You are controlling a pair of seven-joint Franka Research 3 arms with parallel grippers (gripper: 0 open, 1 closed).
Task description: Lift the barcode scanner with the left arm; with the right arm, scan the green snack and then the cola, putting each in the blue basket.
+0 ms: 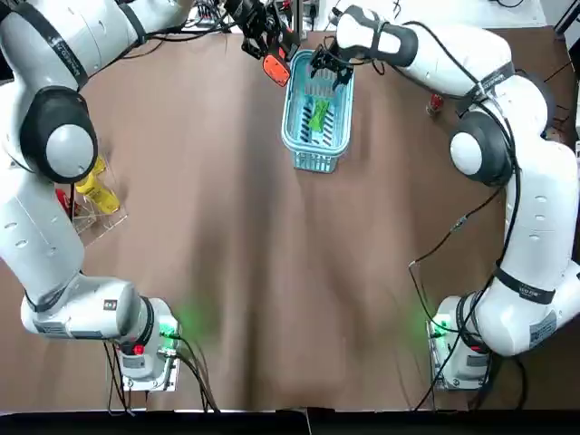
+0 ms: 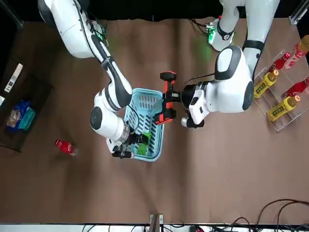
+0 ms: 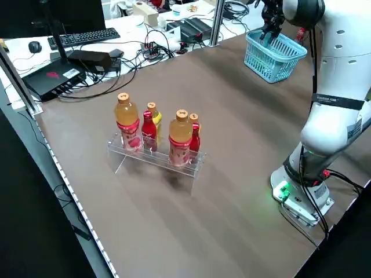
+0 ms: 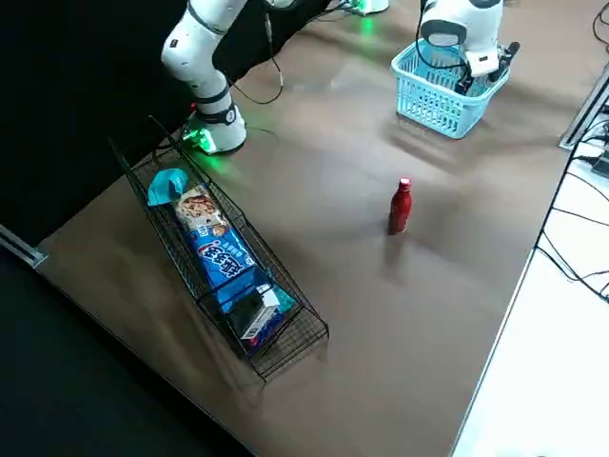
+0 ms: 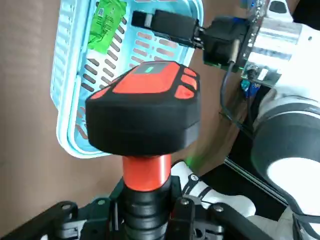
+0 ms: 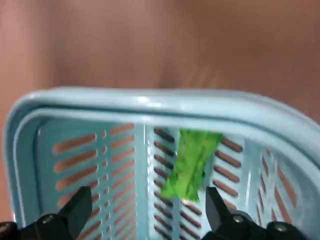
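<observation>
The green snack (image 1: 319, 115) lies flat on the floor of the blue basket (image 1: 292, 138), also visible in the right wrist view as the snack (image 6: 190, 162) and basket (image 6: 150, 102). My right gripper (image 1: 332, 69) hovers above the basket's far end, open and empty, fingers (image 6: 75, 207) spread over the snack. My left gripper (image 1: 256, 38) is shut on the handle of the orange-and-black barcode scanner (image 1: 275, 66), held up beside the basket's far left corner; scanner head (image 5: 145, 107). The red cola bottle (image 2: 65, 147) stands on the table to the robot's right of the basket, also seen as cola (image 4: 401, 206).
A clear rack of bottles (image 3: 156, 136) stands on the robot's left side of the table. A black wire bin with snack packs (image 4: 224, 262) sits at the far right edge. Cables run from both arm bases.
</observation>
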